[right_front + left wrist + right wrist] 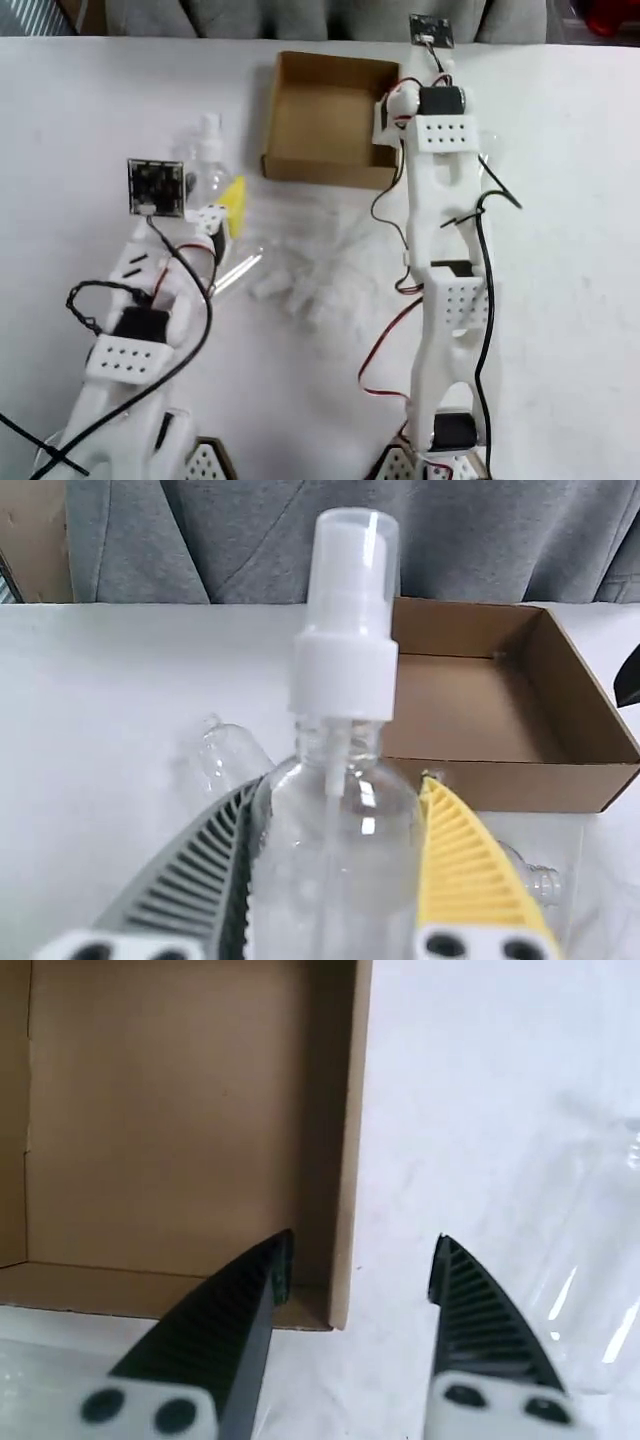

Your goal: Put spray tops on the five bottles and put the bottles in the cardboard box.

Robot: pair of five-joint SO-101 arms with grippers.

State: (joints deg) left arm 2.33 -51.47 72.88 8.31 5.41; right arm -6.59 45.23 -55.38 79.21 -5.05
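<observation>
White counter (560, 200). Left gripper (340, 785): clamped on upright bottle (335, 860) near the cardboard box (330, 120), spray top (345, 630) fitted, presumably ready for boxing. Right gripper (360, 1250): jaws apart, empty, over the box wall. Spare bottles (320, 275), apparently uncapped, lie around the arms.

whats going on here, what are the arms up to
The left gripper is shut on a clear bottle, held upright with a white spray top already on it. The right gripper hangs with its jaws open over the side wall of the cardboard box. No bottle is in the box yet; other clear bottles lie on the table.
</observation>
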